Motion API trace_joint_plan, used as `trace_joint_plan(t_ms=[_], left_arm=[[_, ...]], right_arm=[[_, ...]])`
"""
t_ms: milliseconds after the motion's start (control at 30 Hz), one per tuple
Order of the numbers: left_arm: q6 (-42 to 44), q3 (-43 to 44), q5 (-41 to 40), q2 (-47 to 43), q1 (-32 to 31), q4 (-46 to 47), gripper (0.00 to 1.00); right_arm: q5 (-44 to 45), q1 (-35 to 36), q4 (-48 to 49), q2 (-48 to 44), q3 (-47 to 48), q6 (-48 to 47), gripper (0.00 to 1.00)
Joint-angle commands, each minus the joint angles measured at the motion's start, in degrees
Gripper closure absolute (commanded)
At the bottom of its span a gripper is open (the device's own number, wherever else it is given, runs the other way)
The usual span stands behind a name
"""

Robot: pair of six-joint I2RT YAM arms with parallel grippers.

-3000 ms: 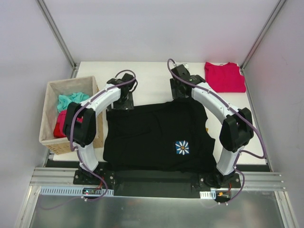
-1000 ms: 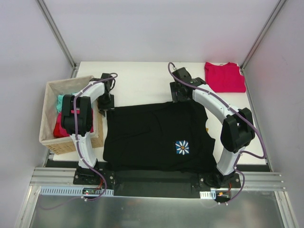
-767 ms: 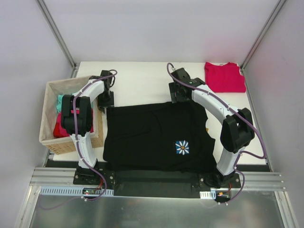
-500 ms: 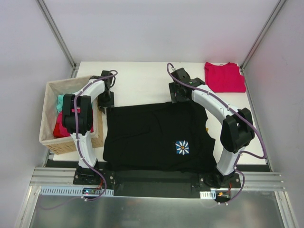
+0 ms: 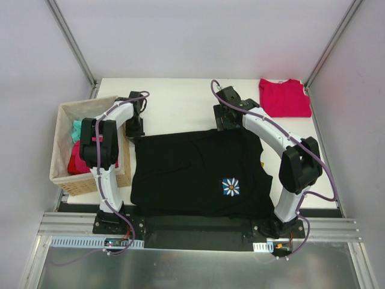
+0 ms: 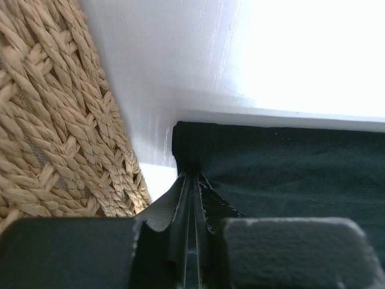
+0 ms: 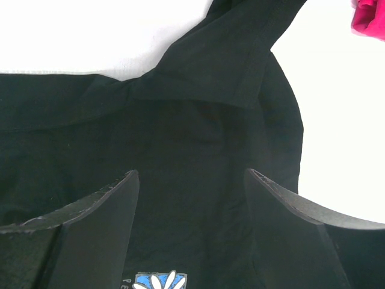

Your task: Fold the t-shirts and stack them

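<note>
The black t-shirt (image 5: 192, 174) lies spread flat on the white table, its pale star-like emblem (image 5: 230, 186) facing up. My left gripper (image 5: 133, 129) is at its far left corner, right beside the basket. In the left wrist view the left gripper (image 6: 191, 176) is shut, pinching the corner edge of the black t-shirt (image 6: 289, 168). My right gripper (image 5: 227, 123) hovers open over the shirt's far right part. The right wrist view shows the right gripper (image 7: 191, 174) with its fingers wide apart above the black cloth (image 7: 198, 120). The red t-shirt (image 5: 284, 97) lies folded at the far right corner.
A woven tan basket (image 5: 66, 114) stands at the table's left edge, holding teal cloth (image 5: 76, 128) and red cloth (image 5: 75, 164). Its wall (image 6: 54, 120) is close to my left fingers. White walls and metal posts enclose the table.
My left gripper has closed on the black shirt's far left corner. The right arm and the shirts have stayed put.
</note>
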Motion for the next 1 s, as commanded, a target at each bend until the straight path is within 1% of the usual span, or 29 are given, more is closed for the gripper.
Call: trace_joint_plan(t_ms=[0, 67, 200, 433, 500, 533, 667, 733, 867, 900, 967], left_arm=[[-0.62, -0.77, 0.11, 0.18, 0.7, -1.24, 0.97], [-0.71, -0.95, 0.46, 0.18, 0.7, -1.15, 1.0], [-1.15, -1.39, 1.07, -0.61, 0.7, -0.97, 1.0], [-1.41, -0.16, 2.65, -9.65, 0.7, -0.27, 1.0], [-1.41, 0.28, 3.09, -11.23, 0.62, -0.27, 1.0], [-1.41, 0.28, 3.18, -11.5, 0.7, -0.27, 1.0], [-1.41, -0.24, 3.62, -12.21, 0.62, 0.08, 1.0], [-1.41, -0.77, 3.54, -12.39, 0.62, 0.43, 1.0], [-1.15, -1.39, 3.8, -12.74, 0.35, 0.96, 1.0], [-1.15, -1.48, 3.8, -12.82, 0.18, 1.05, 1.0], [-1.15, -1.65, 3.62, -12.82, -0.08, 1.22, 1.0]], right_arm=[[0.87, 0.27, 0.01, -2.39, 0.52, -0.11, 0.26], [0.78, 0.36, 0.01, -2.39, 0.52, -0.11, 0.26], [1.04, 0.36, 0.01, -2.48, 0.43, -0.11, 0.26], [2.62, -0.34, 0.28, -1.16, 0.7, -0.64, 0.27], [4.81, -0.78, 0.89, -0.81, 0.79, -0.73, 0.28], [7.35, -1.48, 1.94, -0.98, 0.09, -0.99, 0.28], [12.63, -4.65, 7.21, -2.21, -3.86, -1.95, 0.28], [14.48, -6.84, 12.04, -2.39, -5.01, -3.71, 0.28], [13.53, -9.57, 20.38, -0.81, -4.05, -8.19, 0.28], [13.26, -9.66, 22.93, 0.85, -2.05, -9.41, 0.28], [12.12, -10.19, 23.57, 3.4, 1.47, -11.53, 0.28]])
